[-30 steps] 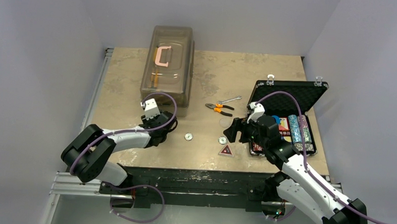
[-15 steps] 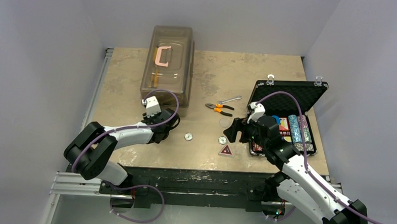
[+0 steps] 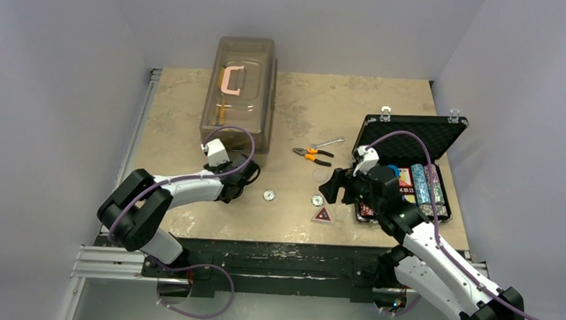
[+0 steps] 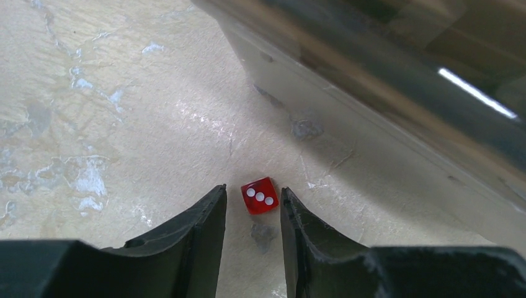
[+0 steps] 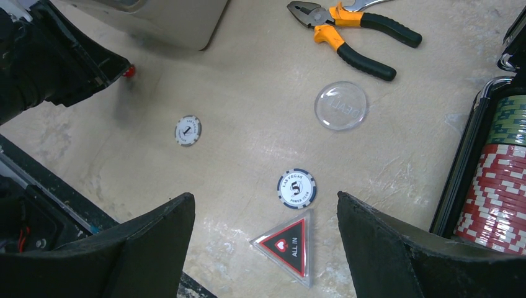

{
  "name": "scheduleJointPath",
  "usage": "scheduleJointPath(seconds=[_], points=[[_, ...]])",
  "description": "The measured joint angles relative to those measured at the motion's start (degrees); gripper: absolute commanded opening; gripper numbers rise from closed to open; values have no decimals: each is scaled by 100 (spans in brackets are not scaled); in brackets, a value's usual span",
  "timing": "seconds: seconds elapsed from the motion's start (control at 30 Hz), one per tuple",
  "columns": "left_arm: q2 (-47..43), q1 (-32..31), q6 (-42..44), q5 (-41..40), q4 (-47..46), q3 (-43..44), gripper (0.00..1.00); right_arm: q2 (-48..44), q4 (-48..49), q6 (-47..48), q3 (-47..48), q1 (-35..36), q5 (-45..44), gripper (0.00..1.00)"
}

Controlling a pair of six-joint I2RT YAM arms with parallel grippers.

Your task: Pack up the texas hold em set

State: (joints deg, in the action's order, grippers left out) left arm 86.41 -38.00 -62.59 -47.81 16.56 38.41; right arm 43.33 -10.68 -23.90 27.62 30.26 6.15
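A small red die (image 4: 260, 195), three pips up, lies on the table just off the brown box's corner. My left gripper (image 4: 252, 192) is low over it, jaws narrowly open, one fingertip on each side and a slim gap at each. The black case (image 3: 411, 137) stands open at the right with rows of chips (image 3: 427, 188) inside. My right gripper (image 5: 265, 198) hangs wide open above the red triangle token (image 5: 286, 246) and a "5" chip (image 5: 296, 189). A "1" chip (image 5: 188, 130) and a clear round button (image 5: 340, 105) also lie loose on the table.
The large translucent brown box (image 3: 238, 93) with a pink handle stands at the back left, its wall close in front of my left fingers. Orange-handled pliers (image 3: 313, 155) and a wrench (image 3: 329, 142) lie mid-table. The table's near edge runs just below the triangle token.
My left gripper has stayed in place near the box corner and its jaws have narrowed around the die. The right arm has not moved.
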Motion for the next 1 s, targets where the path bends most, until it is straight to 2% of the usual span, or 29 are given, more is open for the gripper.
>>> scheduleJointPath(seconds=[0.3, 0.4, 0.63, 0.77, 0.87, 1.0], points=[[173, -11, -518, -61, 332, 153, 23, -2, 0, -2, 0, 0, -2, 83], [184, -15, -560, -63, 378, 168, 20, -2, 0, -2, 0, 0, 0, 83], [188, -17, -575, -63, 393, 177, 4, -37, 0, -2, 0, 0, 0, 83], [173, -17, -516, -11, 391, 177, 0, -37, 0, -2, 0, 0, 0, 83], [-28, -35, -323, 332, 332, 105, 0, -35, 0, -2, 0, 0, 2, 83], [-599, -103, 216, 1309, -66, -136, 0, -15, 0, -2, 0, 0, 7, 83]])
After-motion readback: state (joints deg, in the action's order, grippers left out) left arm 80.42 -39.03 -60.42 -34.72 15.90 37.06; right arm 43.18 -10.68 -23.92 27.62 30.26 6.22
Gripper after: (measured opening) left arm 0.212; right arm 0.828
